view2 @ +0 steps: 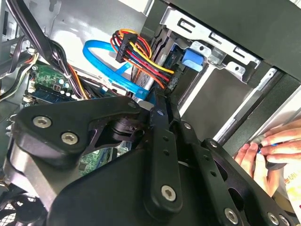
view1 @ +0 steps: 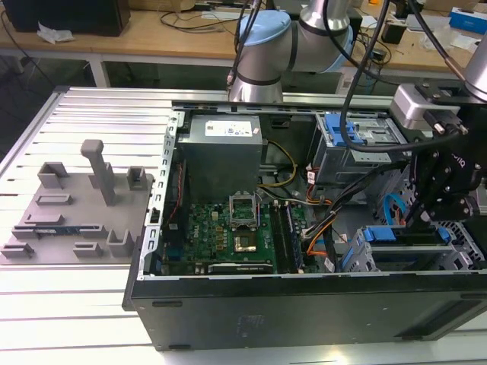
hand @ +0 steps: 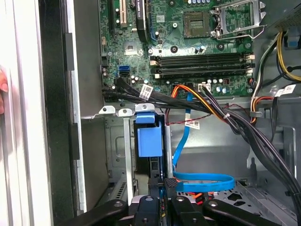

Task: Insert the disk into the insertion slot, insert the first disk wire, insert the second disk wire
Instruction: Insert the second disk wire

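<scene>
Hanging over the low grey perforated drive cage [view1: 403,255], the black gripper [hand: 167,200] is seen with jaws nearly shut around a flat blue cable [hand: 202,181]. The blue-framed silver disk [hand: 149,141] is seated within, cage walls close on both sides.

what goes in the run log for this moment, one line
disk in insertion slot | pincer above disk's rear edge | flat blue wire beside pincer
</scene>
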Controlling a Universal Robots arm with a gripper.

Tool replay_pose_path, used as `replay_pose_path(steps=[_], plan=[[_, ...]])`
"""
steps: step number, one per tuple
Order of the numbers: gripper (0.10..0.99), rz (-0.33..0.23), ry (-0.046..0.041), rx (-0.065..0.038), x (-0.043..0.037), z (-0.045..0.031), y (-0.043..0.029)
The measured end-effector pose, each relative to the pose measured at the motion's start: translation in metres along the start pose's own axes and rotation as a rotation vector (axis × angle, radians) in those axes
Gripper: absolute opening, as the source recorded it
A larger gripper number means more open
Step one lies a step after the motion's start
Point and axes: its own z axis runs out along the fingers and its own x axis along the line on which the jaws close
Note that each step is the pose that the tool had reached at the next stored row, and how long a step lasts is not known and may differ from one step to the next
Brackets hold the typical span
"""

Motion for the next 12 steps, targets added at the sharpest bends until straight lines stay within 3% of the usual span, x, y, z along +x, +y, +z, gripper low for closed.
replay_pose_path(steps=[12], plan=[[0.161,-0.014,0.001,0.001,0.0002,0.0078,0.0001]])
